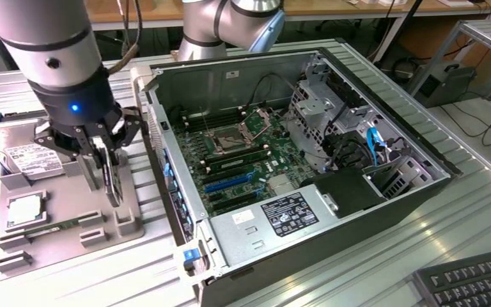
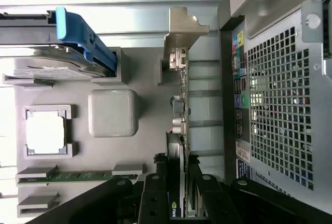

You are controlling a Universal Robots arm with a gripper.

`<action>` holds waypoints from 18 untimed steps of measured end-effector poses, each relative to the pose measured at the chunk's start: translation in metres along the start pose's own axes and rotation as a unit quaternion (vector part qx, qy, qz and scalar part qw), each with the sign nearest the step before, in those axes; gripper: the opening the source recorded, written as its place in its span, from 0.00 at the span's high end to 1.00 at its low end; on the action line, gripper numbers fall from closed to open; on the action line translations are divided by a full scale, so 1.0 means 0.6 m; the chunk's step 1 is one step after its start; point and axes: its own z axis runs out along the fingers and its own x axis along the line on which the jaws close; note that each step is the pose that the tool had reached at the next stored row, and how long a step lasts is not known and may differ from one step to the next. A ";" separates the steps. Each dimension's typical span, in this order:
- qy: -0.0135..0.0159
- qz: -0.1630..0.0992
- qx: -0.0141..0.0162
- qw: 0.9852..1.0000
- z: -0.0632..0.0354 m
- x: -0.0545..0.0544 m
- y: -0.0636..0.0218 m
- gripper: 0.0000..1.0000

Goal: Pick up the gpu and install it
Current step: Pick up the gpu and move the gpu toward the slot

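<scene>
Gripper (image 1: pixel 105 160) clamped on the gpu (image 1: pixel 113 185), on edge, long axis near to far. Held above tray (image 1: pixel 126 227); case (image 1: pixel 228 80) on the exterior view's right.

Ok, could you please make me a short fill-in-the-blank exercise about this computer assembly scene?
1. The gpu stands on its ____ between the jaws.
2. The gray tray lies at the exterior view's ____ of the open computer case.
3. The hard drive in the tray has a ____ label.
Missing words: edge; left; white.
</scene>
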 end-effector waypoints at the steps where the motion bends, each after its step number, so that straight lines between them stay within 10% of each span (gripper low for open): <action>1: 0.000 0.000 0.000 1.000 -0.015 -0.001 0.001 0.74; 18: 0.004 -0.003 -0.001 1.000 -0.173 -0.033 -0.018 0.74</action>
